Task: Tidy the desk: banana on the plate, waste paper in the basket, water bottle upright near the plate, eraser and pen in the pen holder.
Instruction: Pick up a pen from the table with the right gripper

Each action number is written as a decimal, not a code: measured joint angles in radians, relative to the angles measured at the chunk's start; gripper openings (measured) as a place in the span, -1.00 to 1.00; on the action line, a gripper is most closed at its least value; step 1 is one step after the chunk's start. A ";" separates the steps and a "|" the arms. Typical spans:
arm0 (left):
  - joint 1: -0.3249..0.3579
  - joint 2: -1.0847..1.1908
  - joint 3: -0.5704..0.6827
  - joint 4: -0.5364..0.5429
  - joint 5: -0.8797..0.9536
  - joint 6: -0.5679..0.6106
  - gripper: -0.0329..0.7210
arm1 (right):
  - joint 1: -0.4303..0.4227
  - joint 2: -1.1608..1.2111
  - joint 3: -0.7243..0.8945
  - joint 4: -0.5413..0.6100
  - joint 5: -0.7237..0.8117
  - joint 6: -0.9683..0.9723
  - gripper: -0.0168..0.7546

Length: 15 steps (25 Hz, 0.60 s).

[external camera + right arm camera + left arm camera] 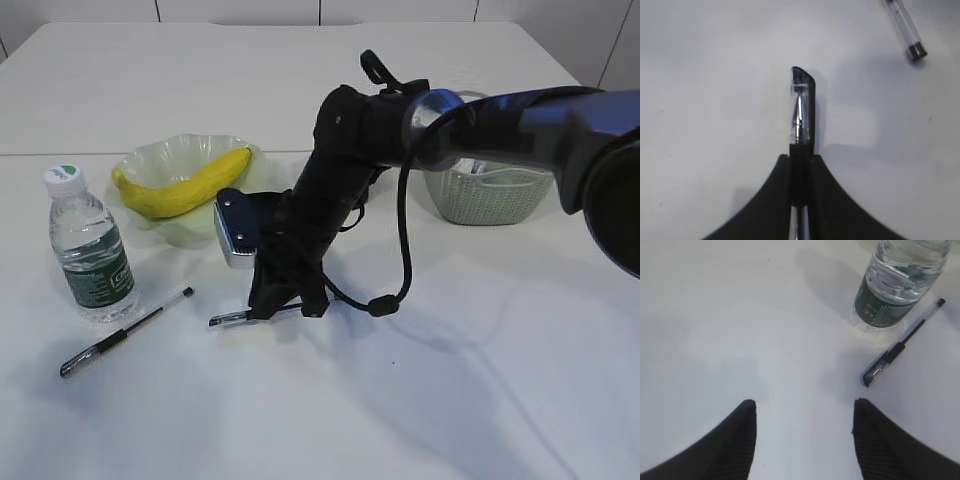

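- Two pens are seen on the white desk [480,400]: one pen [125,333] lies loose at the lower left of the exterior view, and a second pen [802,112] is clamped at centre frame.
- The right gripper [800,165] is closed tight on that second pen, as shown in the right wrist view; the grip is taken on the dark sleeve, so the capped end sticks out ahead of the jaws, towards the top of the frame.
- The pen is held low, at or just above the desk; contact cannot be told.
- The left gripper [804,432] is held open and empty at the bottom of the left wrist view, with only bare desk between its fingers.
- The loose pen is found up and to the right of those fingers, just beside the water bottle [897,282].
- The bottle already stands upright near the plate [150,160], at the left of the exterior view.
- The banana [180,185] is already laid on the plate.
- The basket [490,195] is partly hidden behind the arm at the right.
- No pen holder is shown, nor an eraser that can be told for certain.
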 joint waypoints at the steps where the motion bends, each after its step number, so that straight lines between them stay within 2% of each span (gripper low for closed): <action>1: 0.000 0.000 0.000 0.000 0.000 0.000 0.24 | 0.000 -0.005 0.000 0.006 0.005 0.000 -0.87; 15: 0.000 0.000 0.000 0.000 0.000 0.000 0.24 | -0.011 -0.090 -0.003 0.131 0.097 0.002 -0.87</action>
